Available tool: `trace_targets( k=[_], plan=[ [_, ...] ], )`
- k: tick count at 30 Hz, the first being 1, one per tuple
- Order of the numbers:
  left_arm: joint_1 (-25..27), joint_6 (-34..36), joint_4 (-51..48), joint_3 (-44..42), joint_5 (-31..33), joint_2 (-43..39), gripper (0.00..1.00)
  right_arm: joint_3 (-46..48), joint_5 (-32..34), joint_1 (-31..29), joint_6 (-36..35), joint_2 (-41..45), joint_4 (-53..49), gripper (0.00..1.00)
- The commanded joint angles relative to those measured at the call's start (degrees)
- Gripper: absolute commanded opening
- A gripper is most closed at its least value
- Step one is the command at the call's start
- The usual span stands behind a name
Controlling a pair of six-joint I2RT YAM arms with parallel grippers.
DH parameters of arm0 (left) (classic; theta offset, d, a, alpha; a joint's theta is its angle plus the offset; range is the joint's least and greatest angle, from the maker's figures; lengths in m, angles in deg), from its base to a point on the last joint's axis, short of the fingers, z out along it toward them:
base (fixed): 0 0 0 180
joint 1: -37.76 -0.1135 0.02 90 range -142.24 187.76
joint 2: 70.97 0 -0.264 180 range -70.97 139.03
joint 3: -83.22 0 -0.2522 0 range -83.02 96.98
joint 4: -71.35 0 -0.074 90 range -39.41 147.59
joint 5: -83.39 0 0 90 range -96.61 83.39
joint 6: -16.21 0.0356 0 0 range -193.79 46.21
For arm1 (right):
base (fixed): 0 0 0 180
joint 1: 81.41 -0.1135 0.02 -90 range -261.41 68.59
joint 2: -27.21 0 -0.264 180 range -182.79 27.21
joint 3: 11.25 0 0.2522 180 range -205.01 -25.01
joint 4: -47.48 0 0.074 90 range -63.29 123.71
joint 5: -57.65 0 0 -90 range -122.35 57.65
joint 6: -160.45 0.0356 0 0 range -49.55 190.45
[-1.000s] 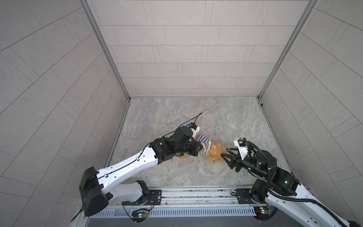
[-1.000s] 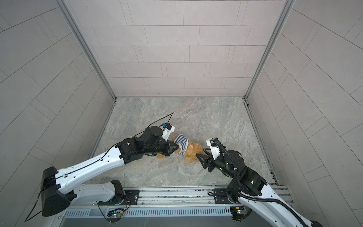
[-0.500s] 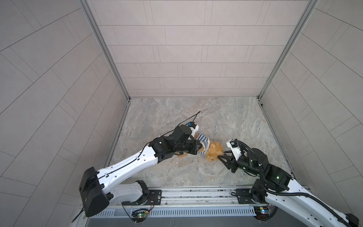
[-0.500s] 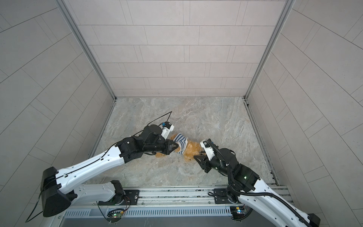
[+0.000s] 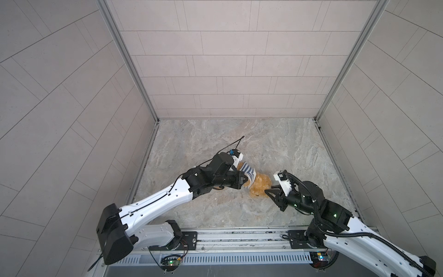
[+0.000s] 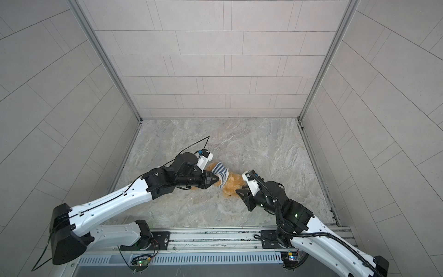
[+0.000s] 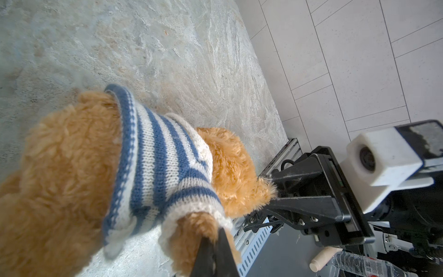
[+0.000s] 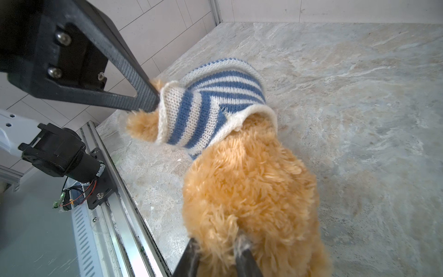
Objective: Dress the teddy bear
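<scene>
Right pincer (image 8: pixel 218 256) nearer now, open at teddy bear (image 8: pixel 251 187)

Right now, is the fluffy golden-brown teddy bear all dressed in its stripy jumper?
Nearly. Done: the blue-and-white striped knitted sweater sits around the chest of the fluffy golden-brown teddy bear, head out, one paw through a sleeve. In hand: the left gripper pinches that cuff; the right gripper is open at the head fur. Left: the other sleeve is hidden, so check it, and maybe tug the hem down.
</scene>
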Motion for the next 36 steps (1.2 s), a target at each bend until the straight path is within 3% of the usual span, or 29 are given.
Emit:
trace_targets(
  k=[1, 3, 8, 14, 17, 27, 36],
  plan=[
    [-0.19, 0.00, 3.15, -0.37, -1.65, -1.63, 0.00, 0.61, 0.39, -0.51, -0.36, -1.25, 3.46, 0.24],
    [-0.22, 0.21, 3.15, -0.45, -1.74, -1.65, 0.00, 0.72, 0.42, -0.77, -0.36, -2.49, 4.33, 0.21],
    [-0.19, 1.09, 3.07, -1.64, -1.15, -1.16, 0.00, 0.13, 3.61, -0.87, -0.30, -3.99, 2.95, 0.00],
    [-0.44, 6.03, 3.72, -8.11, 4.95, -0.26, 0.00, 1.67, 5.26, -0.86, 0.89, -2.72, 3.08, 0.00],
    [-0.96, 5.81, 4.91, -10.42, 5.91, -0.97, 0.11, 1.49, 3.56, -2.00, 0.40, -2.84, 3.19, 0.00],
    [-4.78, 6.98, 2.01, -11.75, 6.88, -6.23, 0.35, -0.35, 6.96, -5.78, -2.89, -5.43, 0.22, 0.00],
    [-5.91, 8.61, 1.55, -8.91, 5.67, -0.70, 0.39, -0.82, 8.64, -7.10, -3.70, -6.35, 0.41, 0.00]
  ],
)
